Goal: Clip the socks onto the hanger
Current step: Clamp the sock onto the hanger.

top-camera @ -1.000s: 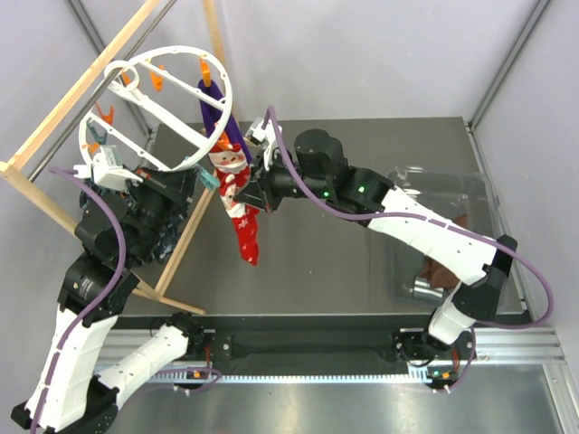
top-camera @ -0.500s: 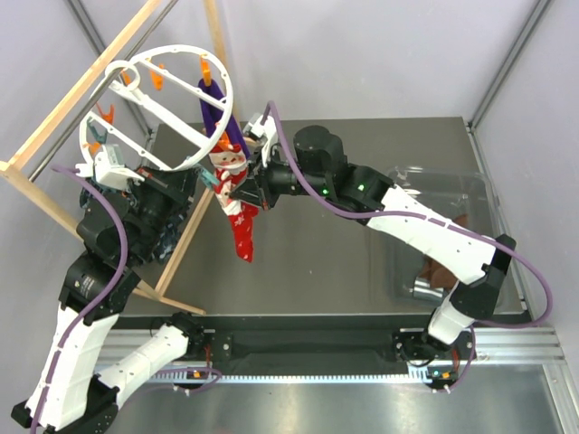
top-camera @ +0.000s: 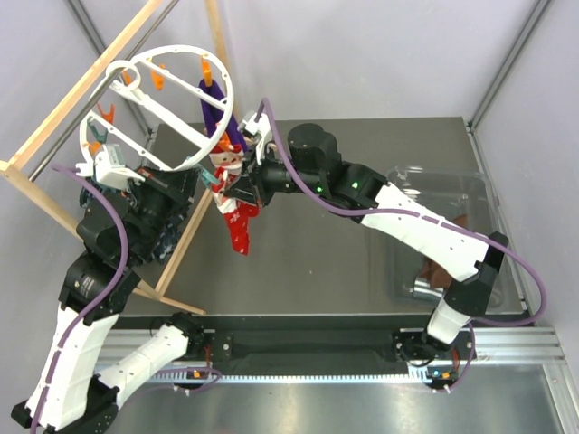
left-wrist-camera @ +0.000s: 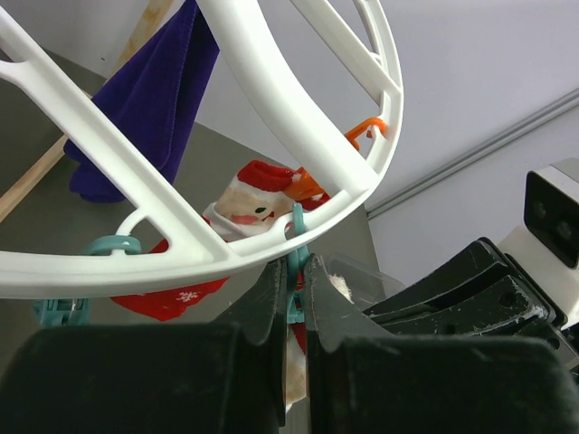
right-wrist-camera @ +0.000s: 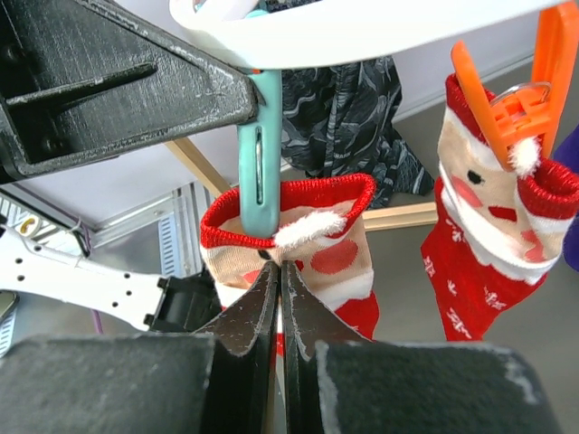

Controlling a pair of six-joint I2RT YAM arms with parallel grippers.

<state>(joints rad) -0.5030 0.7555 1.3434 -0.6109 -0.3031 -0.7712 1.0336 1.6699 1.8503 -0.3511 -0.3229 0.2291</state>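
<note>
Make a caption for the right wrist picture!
Right gripper holds one Santa sock at the teal clip on the hanger; another sock hangs from an orange clip.

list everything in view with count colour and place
hanger: one, white, raised at the far left
santa socks: two, red, under the hanger rim; one on an orange clip, one at a teal clip
purple socks: count unclear, purple, hanging from the rim
orange clips: several, orange, around the rim
teal clips: at least two, teal, on the rim
wooden frame: one, pale, far left
patterned cloth: one, dark teal, by the frame
bin: one, clear, table's right side
table: one, dark grey
left gripper: one, black, shut on a teal clip
right gripper: one, black, shut on a sock cuff
</note>
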